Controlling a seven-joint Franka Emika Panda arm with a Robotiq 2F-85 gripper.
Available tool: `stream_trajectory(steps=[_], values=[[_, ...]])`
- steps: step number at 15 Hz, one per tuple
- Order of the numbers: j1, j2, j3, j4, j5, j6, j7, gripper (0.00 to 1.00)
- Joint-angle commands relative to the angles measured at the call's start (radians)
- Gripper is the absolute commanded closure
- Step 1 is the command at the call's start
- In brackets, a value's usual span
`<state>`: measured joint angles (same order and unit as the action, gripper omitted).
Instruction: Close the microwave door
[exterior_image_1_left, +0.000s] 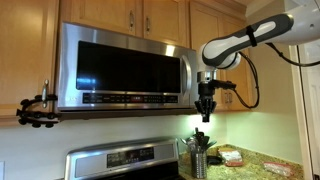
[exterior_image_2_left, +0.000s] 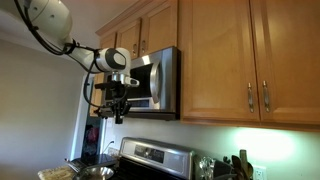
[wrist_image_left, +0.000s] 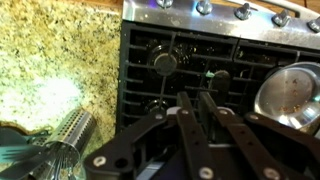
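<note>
Gripper (wrist_image_left: 194, 97) low — microwave door (exterior_image_1_left: 125, 65) upright.

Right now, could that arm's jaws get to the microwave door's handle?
Probably yes: the jaws hang just beside the handle of the microwave door, with only open air between them.

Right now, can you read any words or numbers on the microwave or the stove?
No text here can be read.
Microwave door: pale marks on the strip under its window, too small to read.
Stove panel: dark display, too blurred to read.
Stove knobs in the wrist view: no marks can be made out.
</note>
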<state>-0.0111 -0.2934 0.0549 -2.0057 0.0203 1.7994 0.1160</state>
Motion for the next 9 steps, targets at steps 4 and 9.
stream_trajectory(steps=[4,9], values=[[0.008,-0.099,0.017,-0.106,0.031,-0.101,0.128,0.33],[0.007,-0.054,0.018,-0.067,0.011,-0.089,0.1,0.26]])
